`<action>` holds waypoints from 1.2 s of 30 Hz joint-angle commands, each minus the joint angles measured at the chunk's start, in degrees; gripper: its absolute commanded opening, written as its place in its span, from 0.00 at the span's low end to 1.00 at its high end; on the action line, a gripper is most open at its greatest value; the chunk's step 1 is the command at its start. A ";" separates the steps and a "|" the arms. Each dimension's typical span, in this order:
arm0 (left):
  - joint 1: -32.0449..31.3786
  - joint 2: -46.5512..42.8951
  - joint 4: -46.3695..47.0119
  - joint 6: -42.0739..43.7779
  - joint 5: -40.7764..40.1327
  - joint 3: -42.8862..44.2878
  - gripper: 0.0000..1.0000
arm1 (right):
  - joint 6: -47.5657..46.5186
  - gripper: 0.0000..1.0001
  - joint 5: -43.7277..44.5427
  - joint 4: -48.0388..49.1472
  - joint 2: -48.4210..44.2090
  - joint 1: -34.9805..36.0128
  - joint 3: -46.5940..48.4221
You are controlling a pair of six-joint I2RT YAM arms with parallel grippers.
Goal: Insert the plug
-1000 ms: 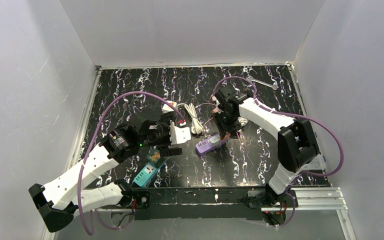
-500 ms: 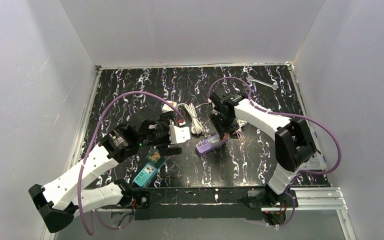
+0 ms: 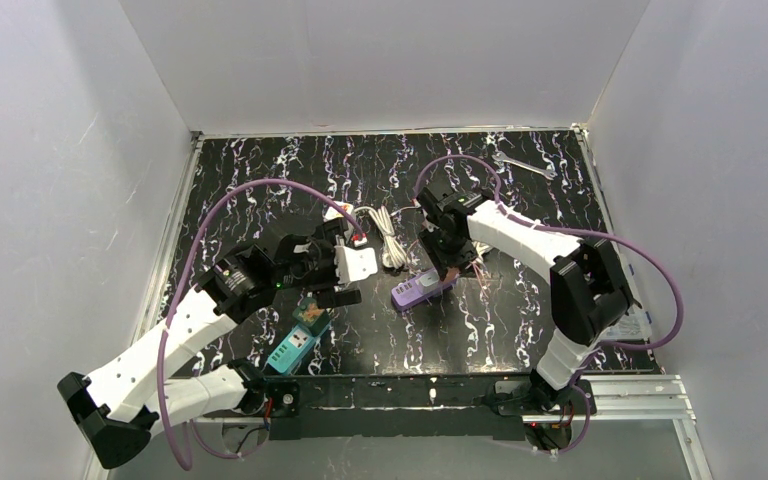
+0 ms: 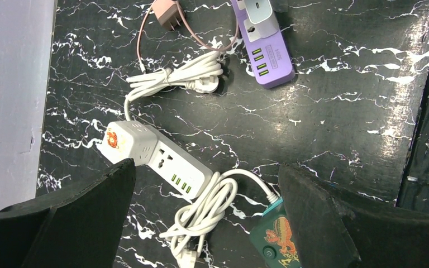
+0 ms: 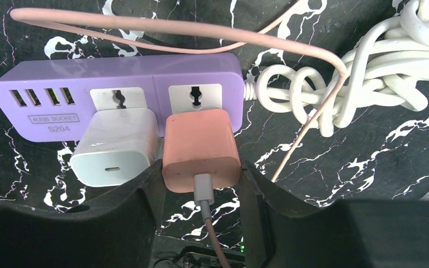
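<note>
Pink plug [image 5: 201, 148], clamped in the right gripper [image 5: 199, 167], sits just short of the purple power strip's [image 5: 50, 109] free socket [image 5: 195, 97] on the bench [image 3: 520, 310]. The prongs likely need aligning before it is pressed home. The left gripper [image 4: 204, 167] hangs wide and empty.

Three power strips [image 4: 268, 50] and one wrench [image 3: 525, 165]

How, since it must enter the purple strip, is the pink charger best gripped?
By its two flat side faces, coming from the cable end. The pink charger is a boxy block; the right gripper holds it so, leaving its front free toward the empty socket of the purple strip, cable trailing back between the fingers.
</note>
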 commanded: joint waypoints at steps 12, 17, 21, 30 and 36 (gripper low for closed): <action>1.78 -0.94 0.45 -0.02 3.14 1.69 0.98 | 2.55 0.24 -3.16 8.60 11.84 0.38 -7.77; 1.84 -0.57 0.49 0.03 3.58 2.61 0.98 | 2.95 0.22 -3.52 10.47 13.67 0.43 -9.39; 1.94 -0.62 1.05 0.24 3.62 2.24 0.98 | 3.18 0.19 -3.53 10.64 14.01 0.36 -9.75; 2.08 0.36 1.36 -0.08 2.57 2.78 0.98 | 4.40 0.78 -2.89 7.89 7.89 0.36 -6.96; 3.36 1.25 -0.01 -2.25 1.39 3.26 0.98 | 3.71 0.95 -4.83 1.65 2.08 0.14 0.83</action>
